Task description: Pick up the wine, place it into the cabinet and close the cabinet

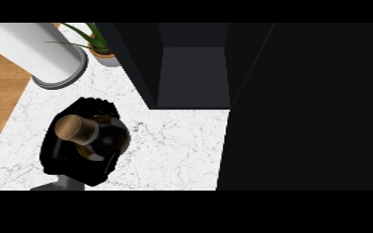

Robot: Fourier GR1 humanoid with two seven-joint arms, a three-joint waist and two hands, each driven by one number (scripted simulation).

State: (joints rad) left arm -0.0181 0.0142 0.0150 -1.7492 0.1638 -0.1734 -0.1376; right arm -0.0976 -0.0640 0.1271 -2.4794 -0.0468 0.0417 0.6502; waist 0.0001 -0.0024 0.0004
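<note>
- The wine [79, 130] is at the lower left of the head view, seen pretty much from straight above, so you mostly get the brownish cork-coloured top and a bit of dark glass shoulder under it.
- The left hand [62, 155] is wrapped right around the wine, black fingers curled on both sides of the bottle, and it covers most of the body. A bit of grey forearm comes in from the bottom edge below it.
- I can't tell whether the bottle's base is touching the surface [175, 148] or is off it, since the hand hides everything down there.
- The surface is white marble with grey veining, and the wine sits over it well to the left of the cabinet.
- The cabinet [193, 74] is dark and open; you can look into its grey interior at top centre, with dark side walls on both sides of the opening.
- A big dark panel [299, 108] fills the right side of the view, looks like the cabinet door, though it's too black to be sure.
- Top left there's a white cylinder with a grey rim [47, 54], lying tilted toward the corner.
- Just beside it is a small potted plant [98, 44] with long green leaves.
- A strip of wood [11, 89] shows at the far left edge.
- The right hand isn't showing anywhere.
</note>
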